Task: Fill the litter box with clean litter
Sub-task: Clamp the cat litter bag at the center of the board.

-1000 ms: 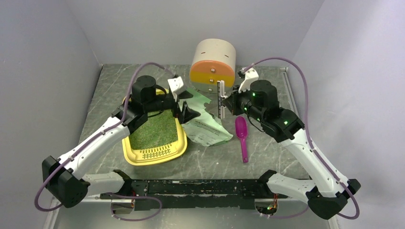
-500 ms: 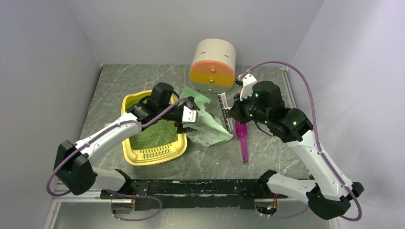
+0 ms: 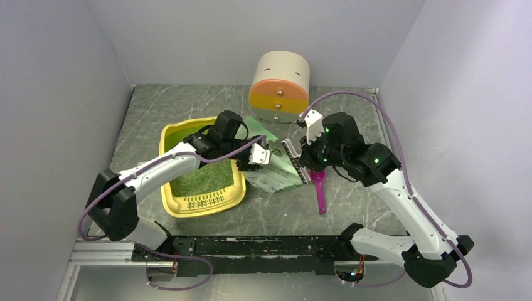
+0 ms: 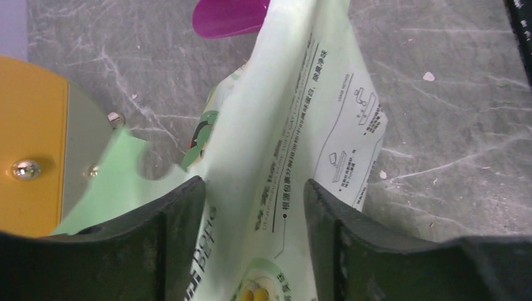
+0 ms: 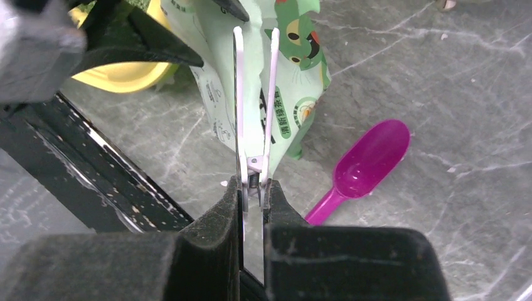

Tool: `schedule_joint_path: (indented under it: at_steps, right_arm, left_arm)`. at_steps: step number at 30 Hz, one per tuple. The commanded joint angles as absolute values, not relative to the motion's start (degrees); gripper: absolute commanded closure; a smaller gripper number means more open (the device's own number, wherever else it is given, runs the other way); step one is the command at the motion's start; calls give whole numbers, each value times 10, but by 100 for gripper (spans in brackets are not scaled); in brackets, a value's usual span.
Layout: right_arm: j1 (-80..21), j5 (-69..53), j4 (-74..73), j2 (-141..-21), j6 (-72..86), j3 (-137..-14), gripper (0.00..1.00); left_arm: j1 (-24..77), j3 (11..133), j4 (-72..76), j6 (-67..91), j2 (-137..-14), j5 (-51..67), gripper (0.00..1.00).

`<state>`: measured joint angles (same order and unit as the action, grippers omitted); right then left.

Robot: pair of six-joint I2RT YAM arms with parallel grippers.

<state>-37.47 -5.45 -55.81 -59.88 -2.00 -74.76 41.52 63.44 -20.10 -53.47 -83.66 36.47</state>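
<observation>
Lying nearest the arm bases, the litter box point(image 3: 174, 204) sits on the marbled table point(image 3: 150, 113) with its slotted grille end toward them. The clean litter point(image 3: 204, 175) spreads over its floor in a greenish layer. Just beside the tray's right wall lies a pale green and white printed bag point(image 3: 279, 175), crumpled and partly raised.

The left arm reaches across the tray's far right corner to that bag. In the left wrist view the left gripper point(image 4: 252, 185) has its jaws clearly apart, and a raised fold of the bag runs up between the two black fingers point(image 4: 172, 244). The plastic fills the gap from one finger to the other. Whether the pads press on it cannot be told.

The right gripper point(image 5: 253, 188) comes in from the other side with its fingers drawn together, clamped on the hinge end of a long white clip point(image 5: 254, 100). The clip's two arms stand slightly apart in a narrow V and point away over the bag. Whether any plastic lies between them cannot be told.

A magenta scoop point(image 3: 320, 188) lies flat on the table to the right of the bag, handle toward the bases, and neither claw touches it. Farthest back stands a round drawer cabinet point(image 3: 279, 81) in beige, orange and yellow.
</observation>
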Motion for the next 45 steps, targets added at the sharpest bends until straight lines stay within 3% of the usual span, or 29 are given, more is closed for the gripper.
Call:
schedule_joint_path:
  at_steps: [1,12,19,29,45]
  right_arm:
    - [-374,-59,-576,-601,-91,-752,100]
    - [-407,-24,-629,-656,-137,-780,100]
    - [-454,27,-639,-679,-171,-786,100]
    - [-483,100,-644,-708,-245,-787,100]
    - [-484,81,-645,-717,-348,-773,100]
  left_arm:
    - [417,677,-230,-544,-873,360,40]
    - [391,687,-235,-517,-884,412,79]
    - [376,711,-256,-519,-895,449,94]
    - [354,717,-254,-502,-901,512,95]
    - [347,721,-263,-510,-913,538,95]
